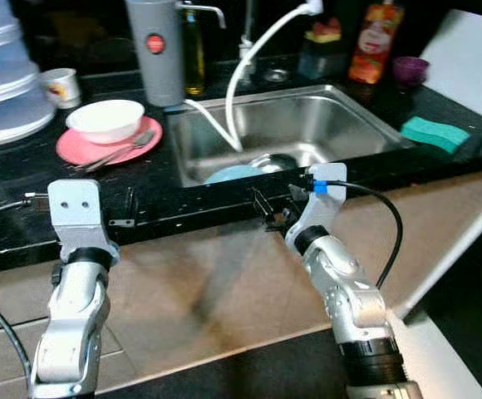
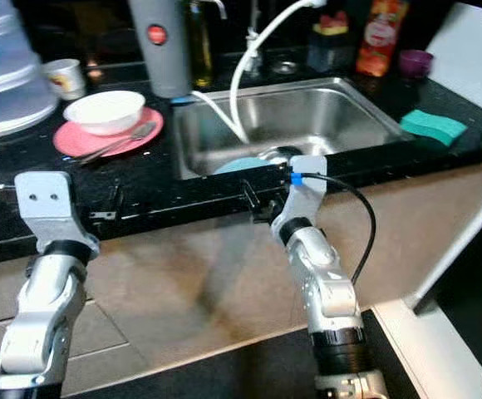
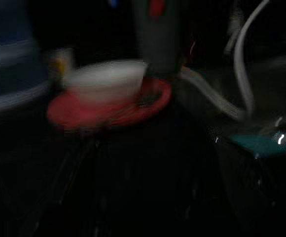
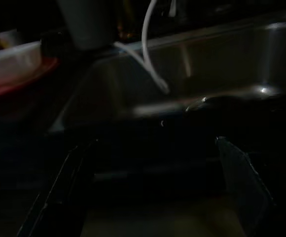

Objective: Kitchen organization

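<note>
Dishes wait untouched: the bowl (image 1: 105, 120) sits on the pink plate (image 1: 83, 147) at upper left, so sorting looks barely begun. Right gripper (image 1: 276, 212) hangs with jaws spread and empty at the table (image 1: 191, 204) edge; I cannot tell about the left gripper (image 1: 127, 208).

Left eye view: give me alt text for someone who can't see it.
Two silver robot arms reach toward a black kitchen counter, the left gripper near a pink plate holding a white bowl and spoon, the right gripper at the front edge of a steel sink. A green sponge lies right of the sink.

Home kitchen: steel sink (image 1: 349, 116), black countertop (image 1: 25, 191).
</note>
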Tool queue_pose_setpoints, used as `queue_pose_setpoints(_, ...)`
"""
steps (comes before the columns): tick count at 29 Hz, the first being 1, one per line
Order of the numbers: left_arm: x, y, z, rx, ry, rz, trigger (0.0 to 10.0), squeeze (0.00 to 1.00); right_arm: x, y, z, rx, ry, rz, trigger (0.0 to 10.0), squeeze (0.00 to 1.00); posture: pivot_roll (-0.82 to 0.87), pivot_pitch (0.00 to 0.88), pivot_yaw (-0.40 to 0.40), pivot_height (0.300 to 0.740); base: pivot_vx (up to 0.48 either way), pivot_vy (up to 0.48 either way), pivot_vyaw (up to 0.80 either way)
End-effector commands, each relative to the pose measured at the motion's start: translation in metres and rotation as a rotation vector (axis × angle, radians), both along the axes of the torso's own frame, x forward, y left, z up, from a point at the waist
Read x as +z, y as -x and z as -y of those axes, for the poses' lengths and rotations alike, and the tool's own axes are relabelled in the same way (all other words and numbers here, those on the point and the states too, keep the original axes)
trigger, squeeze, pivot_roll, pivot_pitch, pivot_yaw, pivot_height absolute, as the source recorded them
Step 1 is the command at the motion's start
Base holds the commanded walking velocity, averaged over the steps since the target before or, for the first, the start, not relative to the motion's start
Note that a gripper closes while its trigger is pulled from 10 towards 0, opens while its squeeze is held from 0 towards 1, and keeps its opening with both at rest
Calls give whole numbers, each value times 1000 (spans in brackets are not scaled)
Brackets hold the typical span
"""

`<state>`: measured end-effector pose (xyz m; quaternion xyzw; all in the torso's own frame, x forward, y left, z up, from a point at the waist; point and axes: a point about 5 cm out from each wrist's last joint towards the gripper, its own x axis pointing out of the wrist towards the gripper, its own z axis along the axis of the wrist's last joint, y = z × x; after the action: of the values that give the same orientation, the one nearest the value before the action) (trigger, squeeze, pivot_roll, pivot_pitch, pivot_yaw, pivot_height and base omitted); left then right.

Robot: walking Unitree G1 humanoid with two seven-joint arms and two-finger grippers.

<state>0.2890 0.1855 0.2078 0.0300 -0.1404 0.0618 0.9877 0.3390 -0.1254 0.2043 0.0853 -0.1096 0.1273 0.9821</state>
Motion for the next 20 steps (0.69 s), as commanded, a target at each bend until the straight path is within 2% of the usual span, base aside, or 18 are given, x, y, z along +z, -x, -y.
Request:
queue_pose_setpoints(1, -2, 2, -9, 38, -11, -12, 10000, 0, 6, 2, -13, 44, -24, 16, 10000, 0, 33, 16, 48, 740, 292, 0, 0)
queue_pose_setpoints(20, 2, 1, -6, 24, -16, -3, 10000, 0, 4, 1, -9, 32, -42, 6, 10000, 0, 35, 15, 52, 740, 294, 0, 0)
